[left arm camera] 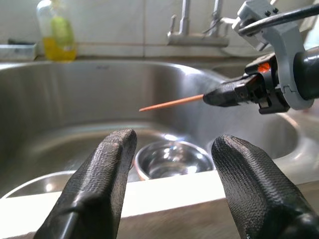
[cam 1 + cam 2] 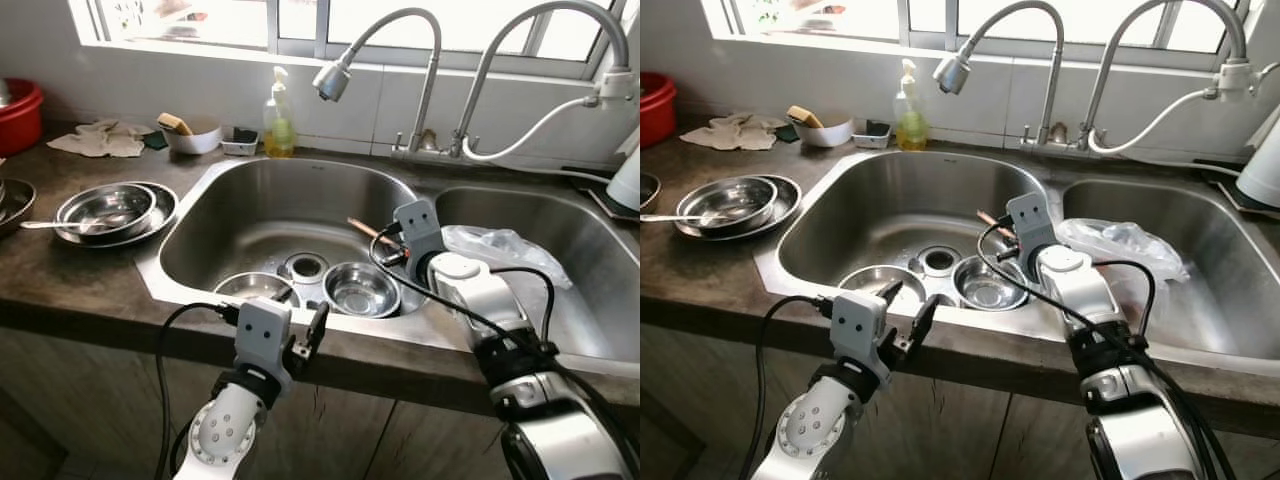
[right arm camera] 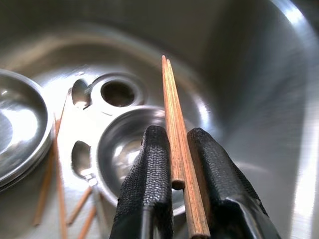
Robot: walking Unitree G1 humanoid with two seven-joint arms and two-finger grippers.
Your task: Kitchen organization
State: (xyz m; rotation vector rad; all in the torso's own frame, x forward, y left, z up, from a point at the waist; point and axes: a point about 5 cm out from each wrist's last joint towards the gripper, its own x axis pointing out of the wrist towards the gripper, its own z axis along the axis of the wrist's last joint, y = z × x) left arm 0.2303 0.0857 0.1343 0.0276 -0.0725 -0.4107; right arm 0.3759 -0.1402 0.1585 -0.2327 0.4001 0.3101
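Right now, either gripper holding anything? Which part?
The right gripper is shut on a pair of wooden chopsticks, pinched near their thick end, tips pointing out over the sink. The left gripper is open and holds nothing.

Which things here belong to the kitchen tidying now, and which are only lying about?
In the job:
- chopsticks, shut in the right gripper
- small steel bowl in the left sink
- loose chopsticks on the sink floor

Lying about:
- soap bottle
- plastic bag
- red basin
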